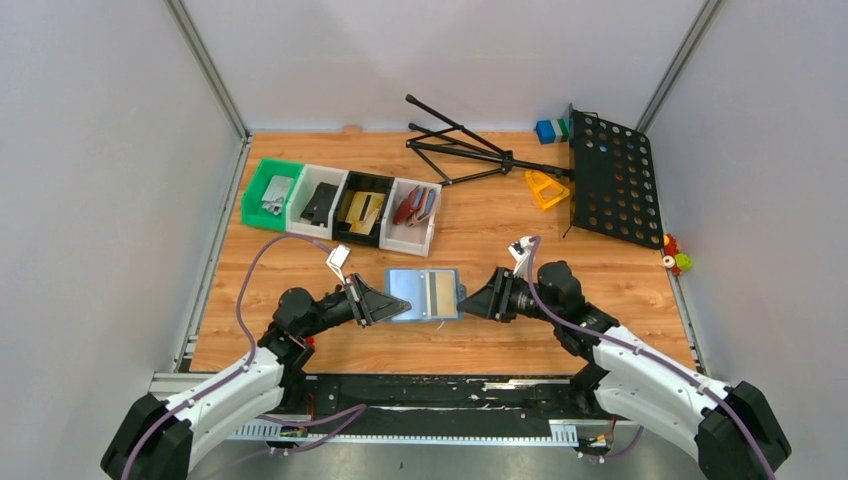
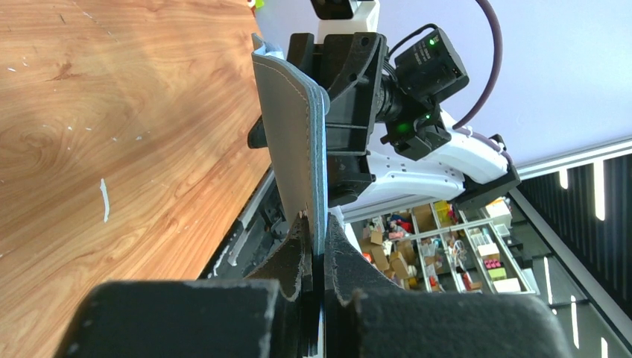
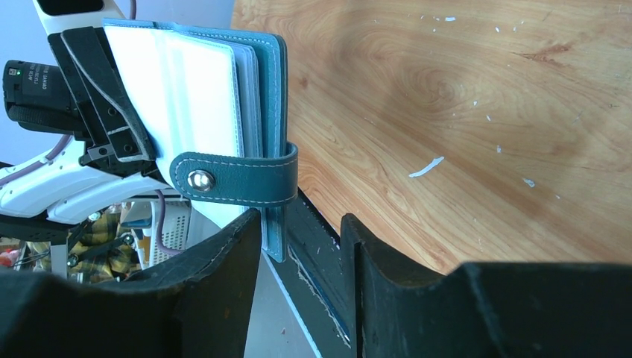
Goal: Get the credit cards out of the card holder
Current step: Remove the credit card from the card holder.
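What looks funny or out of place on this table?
The black music stand lies tipped over at the far right of the table, its legs flat on the wood. A stand normally stands upright. Nothing else looks spilled or broken.

Robotics lab cell: wood counter point(image 1: 480, 220), white panel walls point(image 1: 100, 150), aluminium posts point(image 1: 208, 70), parts bins point(image 1: 300, 230), stocked shelves point(image 2: 447, 246).
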{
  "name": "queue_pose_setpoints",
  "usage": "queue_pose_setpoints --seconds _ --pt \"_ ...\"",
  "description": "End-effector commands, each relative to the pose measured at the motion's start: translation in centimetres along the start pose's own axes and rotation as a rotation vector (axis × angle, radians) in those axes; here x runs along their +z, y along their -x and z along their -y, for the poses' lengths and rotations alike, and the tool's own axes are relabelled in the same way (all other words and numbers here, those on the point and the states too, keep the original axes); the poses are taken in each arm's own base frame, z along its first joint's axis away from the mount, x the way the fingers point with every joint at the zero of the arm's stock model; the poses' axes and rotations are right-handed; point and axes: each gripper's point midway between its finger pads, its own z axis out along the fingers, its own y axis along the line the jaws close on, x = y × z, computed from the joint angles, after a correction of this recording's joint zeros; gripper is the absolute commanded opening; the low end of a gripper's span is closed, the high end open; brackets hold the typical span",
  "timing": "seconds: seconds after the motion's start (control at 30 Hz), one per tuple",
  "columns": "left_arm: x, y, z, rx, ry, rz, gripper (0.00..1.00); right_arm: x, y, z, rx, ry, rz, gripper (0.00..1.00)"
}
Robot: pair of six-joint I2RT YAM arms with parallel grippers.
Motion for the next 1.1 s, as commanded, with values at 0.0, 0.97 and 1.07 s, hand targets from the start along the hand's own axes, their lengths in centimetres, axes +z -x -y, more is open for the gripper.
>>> queue_pose_setpoints --seconds 0.0,0.97,1.07 --pt "0.2 0.5 1.7 0.033 -0.059 0.007 0.00 0.3 1.2 -2.5 -0.039 0.083 0.018 0.43" --pt "0.2 0.3 2.1 0.025 -0.072 0.006 0.00 -0.4 1.4 -7.2 -0.057 0.280 0.025 0.54" --pt "0.4 0.3 2.1 0.026 -0.072 0.002 0.00 -0.2 1.2 -8.1 -0.081 0.304 -0.003 0.56"
